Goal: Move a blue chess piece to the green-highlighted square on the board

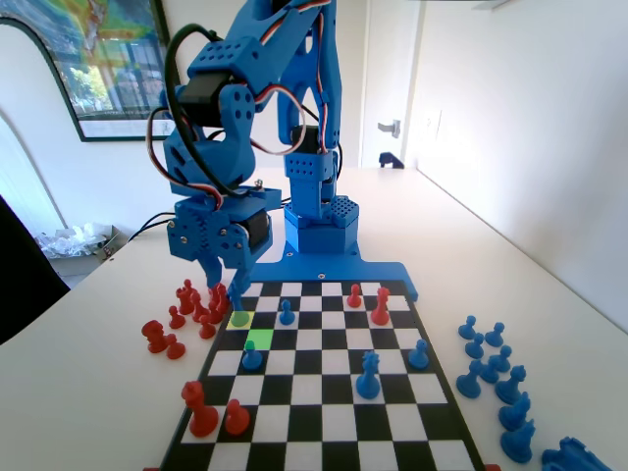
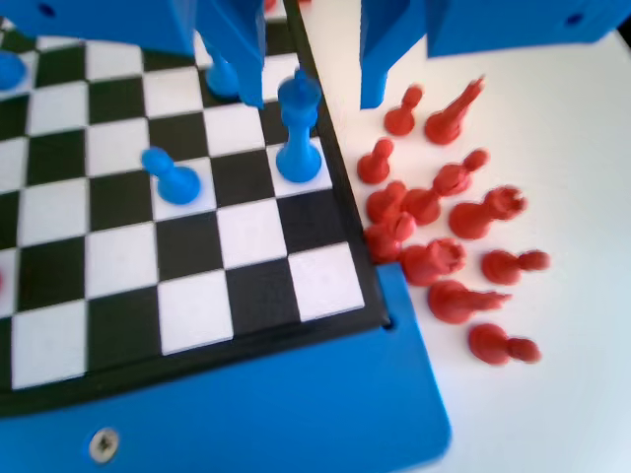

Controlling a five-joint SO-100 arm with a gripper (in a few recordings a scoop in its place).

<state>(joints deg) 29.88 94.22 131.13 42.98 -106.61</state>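
Note:
The blue chess piece [image 2: 298,138], slim with a narrow top, stands upright on the second square of the board's right edge column in the wrist view. My gripper [image 2: 312,101] is open, one jaw on each side of the piece's top and neither touching it. In the fixed view the gripper [image 1: 228,292] hangs low at the board's [image 1: 324,446] far left, over the yellow square [image 1: 243,322], where the piece [image 1: 237,312] is partly hidden. The green-highlighted square [image 1: 259,339] is bare, diagonally nearer and to the right.
Blue pawns stand close by [image 1: 286,312] [image 1: 252,355], with a taller blue piece [image 1: 368,375] mid-board. Red pieces stand on the board [image 1: 380,306] [image 1: 199,407]. Several red pieces [image 2: 444,236] stand just off the edge beside the gripper. Spare blue pieces [image 1: 491,363] sit off the right side.

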